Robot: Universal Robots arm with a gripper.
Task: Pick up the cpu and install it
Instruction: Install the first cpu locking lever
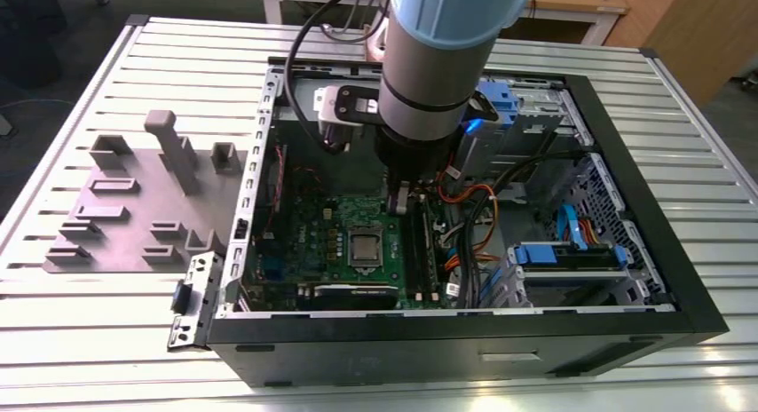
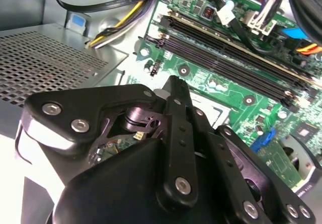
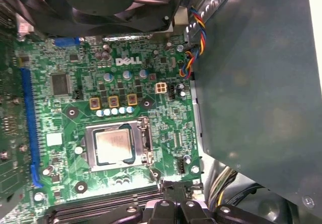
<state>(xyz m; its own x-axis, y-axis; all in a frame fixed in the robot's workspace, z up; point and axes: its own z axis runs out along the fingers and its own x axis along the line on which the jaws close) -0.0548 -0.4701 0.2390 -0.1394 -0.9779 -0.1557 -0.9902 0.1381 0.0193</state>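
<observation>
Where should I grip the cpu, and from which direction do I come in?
Take the cpu by two opposite edges of its flat metal top, coming straight down from above. It lies level in the socket on the green board, framed closely by the metal bracket, so side approaches look blocked. The gripper sits just off the socket beside the memory slots.

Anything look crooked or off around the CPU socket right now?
Nothing stands out. In the first wrist view the cpu lies flat and square inside the socket frame on the green motherboard, with no visible tilt. The gripper sits beside the socket, not touching the chip.
</observation>
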